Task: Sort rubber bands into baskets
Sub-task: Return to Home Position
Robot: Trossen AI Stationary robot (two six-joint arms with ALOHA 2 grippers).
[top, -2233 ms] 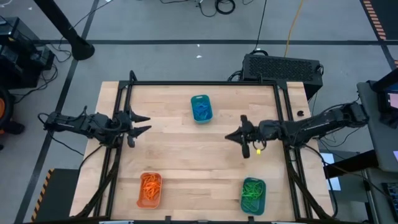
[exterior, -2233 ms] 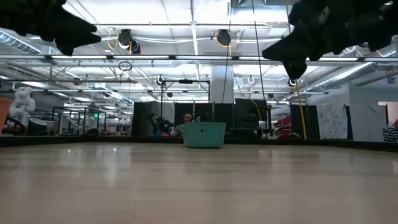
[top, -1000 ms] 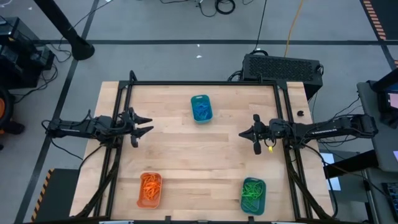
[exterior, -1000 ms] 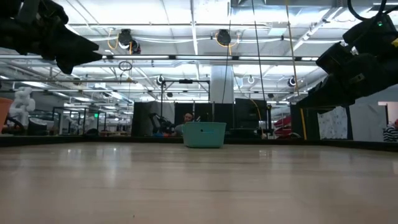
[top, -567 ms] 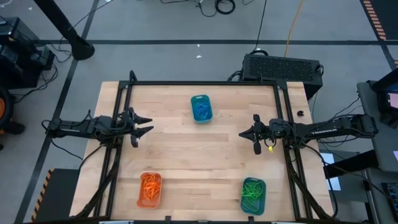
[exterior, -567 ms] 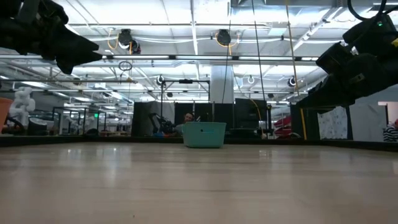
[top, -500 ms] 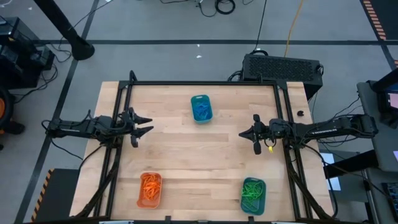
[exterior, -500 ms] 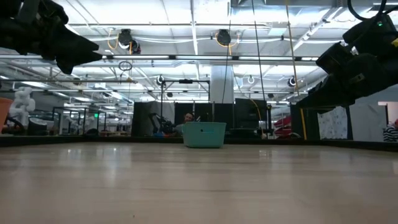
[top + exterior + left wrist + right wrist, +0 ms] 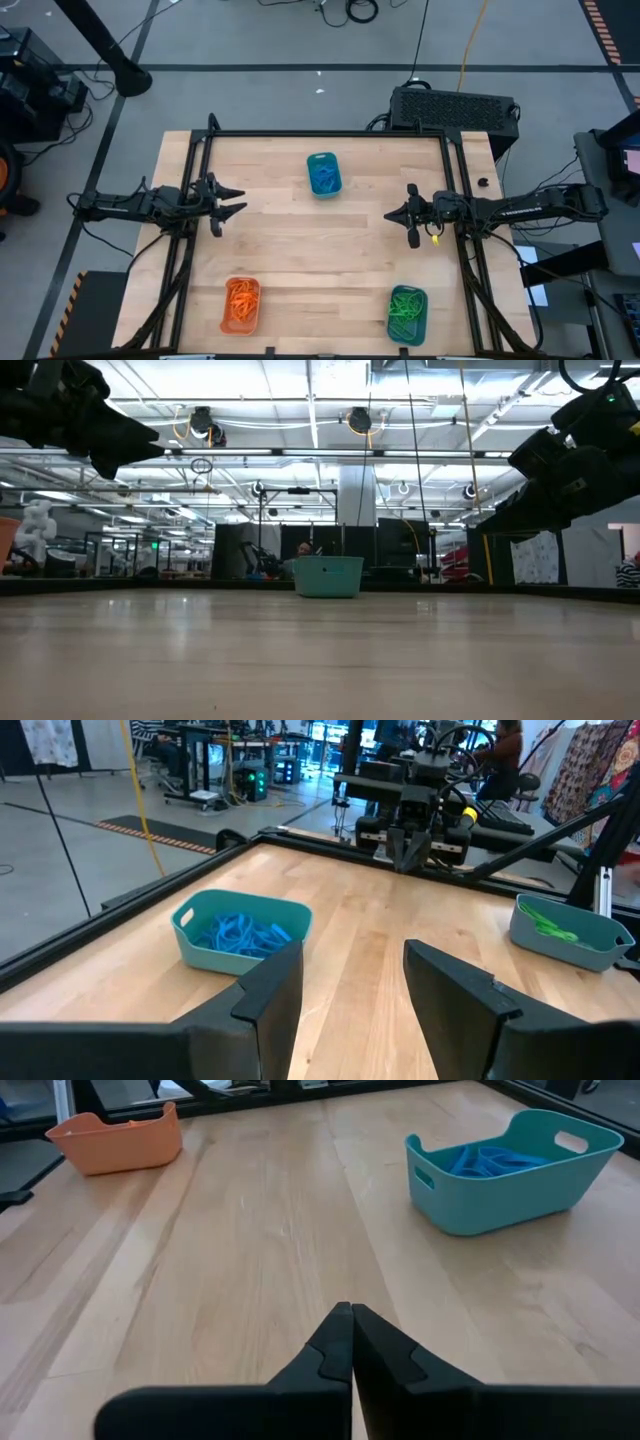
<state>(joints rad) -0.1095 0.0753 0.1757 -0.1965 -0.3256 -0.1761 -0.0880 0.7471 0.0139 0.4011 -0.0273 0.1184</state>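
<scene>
High view: the left gripper (image 9: 238, 199) hangs over the left edge of the tabletop (image 9: 300, 250), fingers apart, unmoved. Next, orange rubber bands (image 9: 240, 300) fill the orange basket (image 9: 115, 1142); blue rubber bands (image 9: 323, 176) fill the rear teal basket (image 9: 225, 958). The right gripper (image 9: 388, 216), fingers together, has drawn back rightward and settled. Lastly, green rubber bands (image 9: 405, 308) lie in the near teal basket (image 9: 565, 942). Nothing loose shows, so sorting looks finished.

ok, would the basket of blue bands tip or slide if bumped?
Likely slides: the teal basket sits low and wide on the smooth wooden table. Probably light, since it looks like thin plastic holding only blue rubber bands. Those look floppy, so they'd shift rather than brace it.
</scene>
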